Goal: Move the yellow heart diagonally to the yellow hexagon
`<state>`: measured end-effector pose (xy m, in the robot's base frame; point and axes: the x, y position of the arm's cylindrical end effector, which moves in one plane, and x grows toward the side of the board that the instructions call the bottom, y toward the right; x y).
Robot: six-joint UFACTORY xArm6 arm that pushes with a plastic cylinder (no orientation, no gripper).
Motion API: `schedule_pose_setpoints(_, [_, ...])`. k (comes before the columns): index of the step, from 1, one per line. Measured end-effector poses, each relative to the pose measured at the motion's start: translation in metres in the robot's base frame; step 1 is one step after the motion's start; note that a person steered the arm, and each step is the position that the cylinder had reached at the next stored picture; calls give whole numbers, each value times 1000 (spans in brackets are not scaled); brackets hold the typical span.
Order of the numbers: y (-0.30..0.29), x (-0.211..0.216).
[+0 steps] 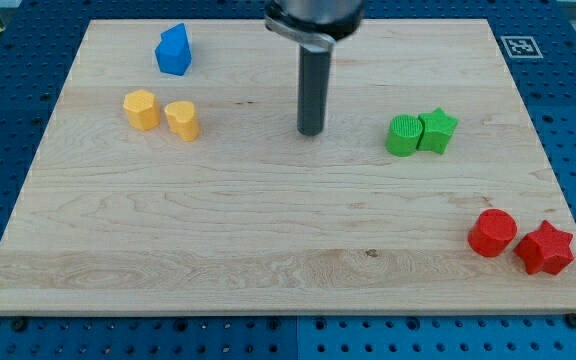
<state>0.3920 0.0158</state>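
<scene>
The yellow heart [182, 119] lies at the view's upper left, just right of the yellow hexagon [141, 109], with a narrow gap between them. My tip [311, 131] stands on the board near the top centre, well to the right of the yellow heart and left of the green blocks. It touches no block.
A blue block [173, 50] sits above the yellow pair. A green cylinder [403, 135] and a green star [437, 130] touch at the right. A red cylinder [492, 232] and a red star [544, 248] sit at the lower right near the wooden board's edge [268, 305].
</scene>
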Motion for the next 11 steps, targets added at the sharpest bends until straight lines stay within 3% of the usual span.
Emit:
schedule_pose_setpoints(1, [-2, -10])
schedule_pose_setpoints(5, [-175, -27])
schedule_pose_setpoints(9, [-143, -20])
schedule_pose_setpoints(11, [-147, 6])
